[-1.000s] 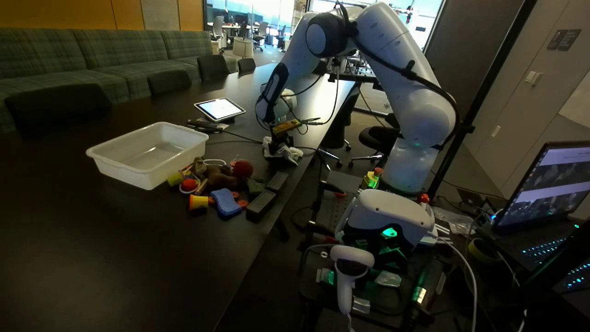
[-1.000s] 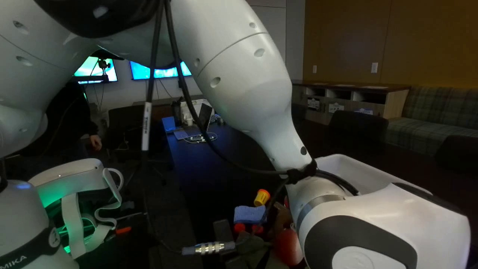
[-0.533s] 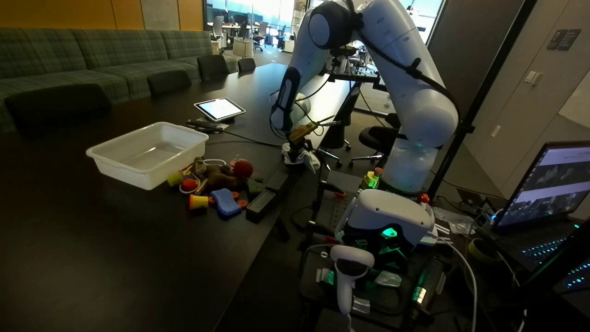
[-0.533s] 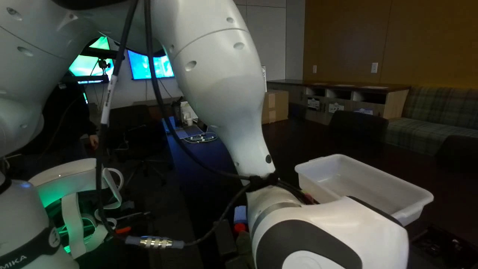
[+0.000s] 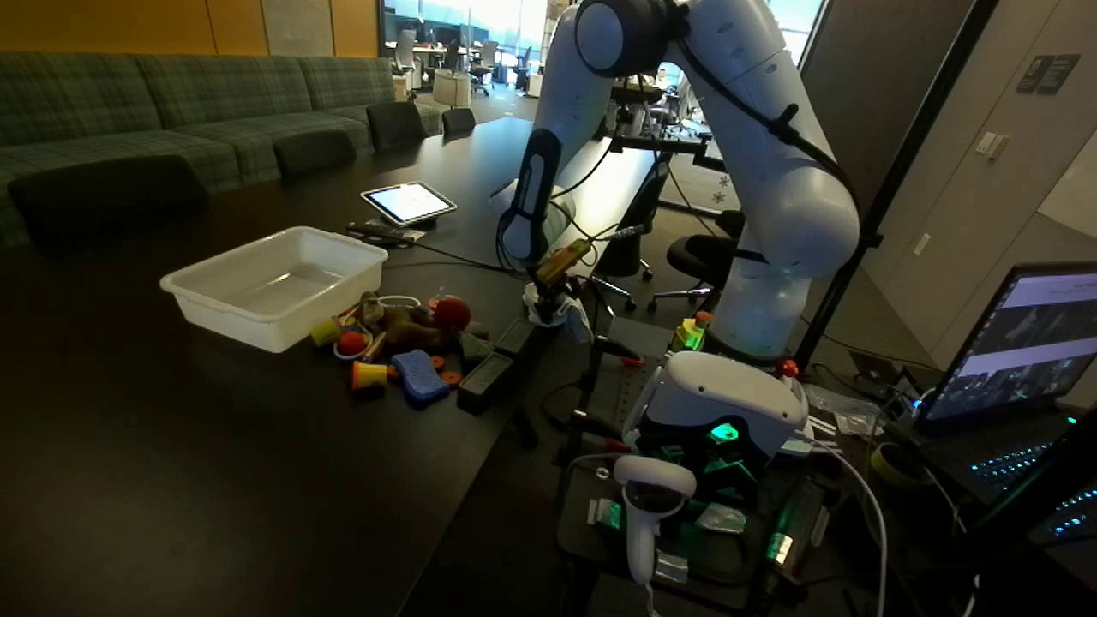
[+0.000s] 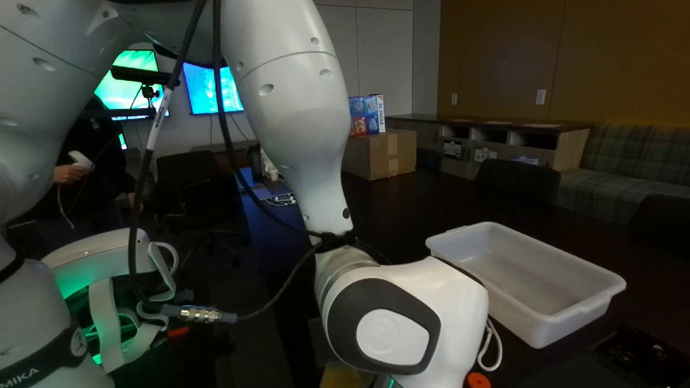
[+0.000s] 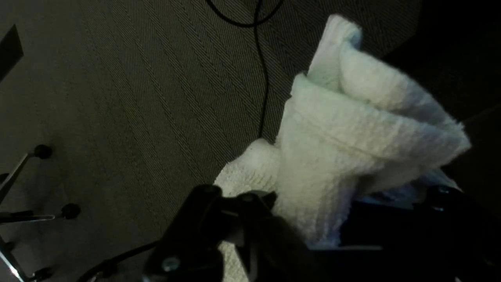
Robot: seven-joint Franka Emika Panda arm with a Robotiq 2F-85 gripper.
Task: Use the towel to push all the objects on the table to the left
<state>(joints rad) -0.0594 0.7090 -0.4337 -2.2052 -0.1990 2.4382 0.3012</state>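
Clearly grips a rumpled white towel [image 7: 328, 149] in the pincer [image 7: 313, 213] in the wrist view, above carpet [image 7: 156, 98]. Holds the towel, in an exterior view, at the edge of the table [image 5: 257, 463], near two dark blocks [image 5: 486, 381], with a blue sponge [image 5: 420, 377], a yellow cup [image 5: 369, 375] and a red ball [image 5: 451, 314] clustered farther in, close to a white plastic bin [image 5: 223, 313]. In an exterior view, covers part of the bin with the white arm [image 6: 291, 126], beside an orange-red disc [image 6: 478, 380].

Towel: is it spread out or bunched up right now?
Bunched up. The wrist view shows the towel gathered in the tool, the part beyond it doubled over in thick folds.
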